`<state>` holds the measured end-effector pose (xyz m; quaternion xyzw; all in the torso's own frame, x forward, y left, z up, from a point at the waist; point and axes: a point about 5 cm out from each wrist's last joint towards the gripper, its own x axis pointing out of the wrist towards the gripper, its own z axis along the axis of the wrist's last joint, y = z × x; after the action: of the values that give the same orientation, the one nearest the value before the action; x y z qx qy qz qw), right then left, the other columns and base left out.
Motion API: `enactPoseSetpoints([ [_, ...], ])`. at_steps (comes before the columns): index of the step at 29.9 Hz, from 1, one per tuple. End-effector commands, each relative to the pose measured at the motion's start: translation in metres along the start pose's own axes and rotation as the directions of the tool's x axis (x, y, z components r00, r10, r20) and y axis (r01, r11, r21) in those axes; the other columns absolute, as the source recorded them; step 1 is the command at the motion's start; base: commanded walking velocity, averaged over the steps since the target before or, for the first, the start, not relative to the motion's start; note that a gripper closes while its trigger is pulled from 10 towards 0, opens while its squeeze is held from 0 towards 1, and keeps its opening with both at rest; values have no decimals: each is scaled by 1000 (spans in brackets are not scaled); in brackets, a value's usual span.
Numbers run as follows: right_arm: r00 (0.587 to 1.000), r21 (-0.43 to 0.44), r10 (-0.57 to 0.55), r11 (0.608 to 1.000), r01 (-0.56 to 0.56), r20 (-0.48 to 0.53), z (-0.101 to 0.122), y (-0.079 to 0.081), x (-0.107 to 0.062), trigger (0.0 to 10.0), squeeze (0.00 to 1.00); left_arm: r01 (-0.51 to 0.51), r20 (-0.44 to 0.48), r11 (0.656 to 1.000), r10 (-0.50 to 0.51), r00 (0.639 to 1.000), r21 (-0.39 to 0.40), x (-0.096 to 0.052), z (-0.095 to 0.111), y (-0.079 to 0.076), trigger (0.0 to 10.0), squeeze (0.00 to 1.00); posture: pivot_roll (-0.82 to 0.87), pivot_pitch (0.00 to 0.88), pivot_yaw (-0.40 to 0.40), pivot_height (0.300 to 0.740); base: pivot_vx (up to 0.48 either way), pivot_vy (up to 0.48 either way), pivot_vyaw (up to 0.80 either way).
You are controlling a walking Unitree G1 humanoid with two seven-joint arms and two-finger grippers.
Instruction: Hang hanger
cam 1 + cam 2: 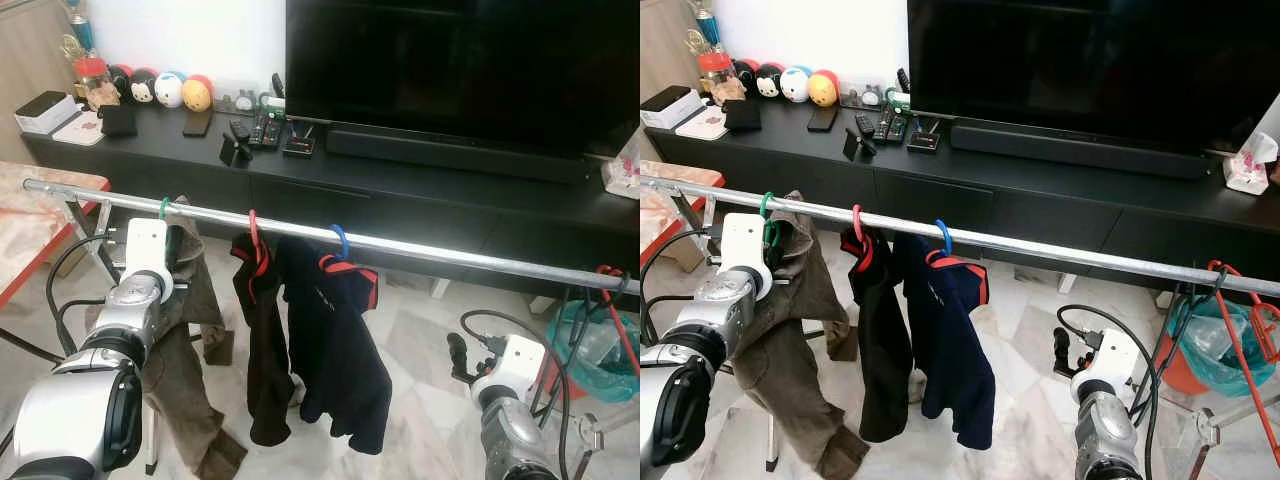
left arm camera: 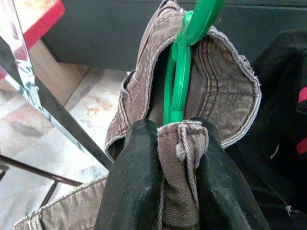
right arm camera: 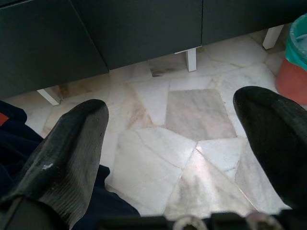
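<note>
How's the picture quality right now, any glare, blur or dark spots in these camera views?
Left eye view: sharp and evenly lit, with bright glare along the metal rail and a dim sheen on the TV screen. Left wrist view: crisp on the green hanger and brown trousers, with the left gripper dark. Right wrist view: floor tiles clear, black fingers slightly soft.

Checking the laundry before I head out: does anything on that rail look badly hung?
The brown trousers look askew: bunched over the green hanger and trailing low, unlike the two tops beside them. The left tool is pinching their fabric at the rail.
</note>
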<state>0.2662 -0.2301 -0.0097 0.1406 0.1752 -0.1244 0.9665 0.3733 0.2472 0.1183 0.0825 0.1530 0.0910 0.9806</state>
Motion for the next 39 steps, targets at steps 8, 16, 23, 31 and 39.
enactPoseSetpoints([
  [8, 1000, 1, 0, 1000, 0, -8, 1, -1, 1, 10000, 0, 67, -167, 997, -62, 984, 25, -8, -43, -4, 10000, 0, 85, 0, -65, 740, 0, 0, 0],
  [16, 1000, 5, -2, 1000, 2, -9, 0, -1, 0, 10000, 0, 59, -172, 998, -56, 983, 14, -11, -53, -2, 10000, 0, 85, 0, -60, 740, 0, 0, 0],
  [23, 1000, 5, -2, 1000, 3, -7, -1, -2, 0, 10000, 0, 0, -42, 998, -3, 999, -63, -14, -49, 13, 10000, 0, 85, 0, -56, 740, 0, 0, 0],
  [31, 1000, 4, -4, 1000, 4, -8, -2, -3, -1, 10000, 0, 18, 87, 994, -9, 996, -104, -33, -73, 22, 10000, 0, 85, 0, -53, 740, 0, 0, 0],
  [39, 1000, -4, 4, 1000, -4, -6, -2, -1, -1, 10000, 0, 153, 247, 982, -122, 961, -111, -53, -80, 20, 10000, 0, 87, 0, -60, 740, 0, 0, 0],
])
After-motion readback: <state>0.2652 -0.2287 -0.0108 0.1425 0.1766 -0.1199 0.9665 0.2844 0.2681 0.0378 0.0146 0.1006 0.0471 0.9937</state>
